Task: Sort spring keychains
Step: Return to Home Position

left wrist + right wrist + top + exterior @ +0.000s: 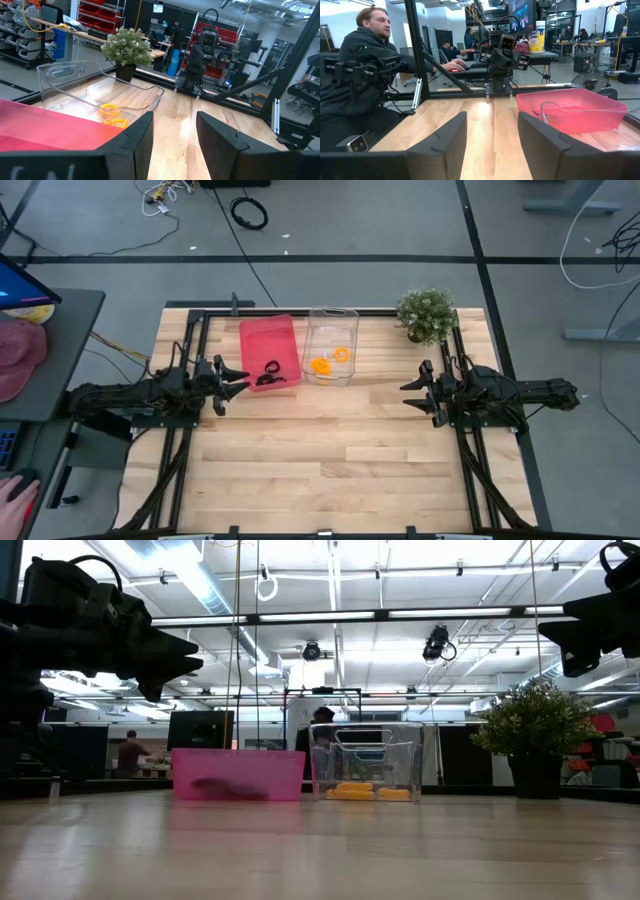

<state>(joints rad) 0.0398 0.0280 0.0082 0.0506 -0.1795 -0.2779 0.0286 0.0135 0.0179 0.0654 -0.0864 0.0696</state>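
Observation:
Orange spring keychains (327,362) lie on the floor of a clear plastic bin (331,320); they also show in the low view (365,791) and the left wrist view (111,110). Black spring keychains (270,373) lie in a pink bin (260,335), a dark smudge through its wall (225,787). My left gripper (238,380) hovers open above the table, just left of the pink bin. My right gripper (410,393) hovers open near the table's right side, well clear of both bins.
A potted plant (427,313) stands at the far right corner of the table. The wooden top (330,450) stretches toward the near edge between the two arms. Beyond the table's left side a person (367,55) sits at a desk.

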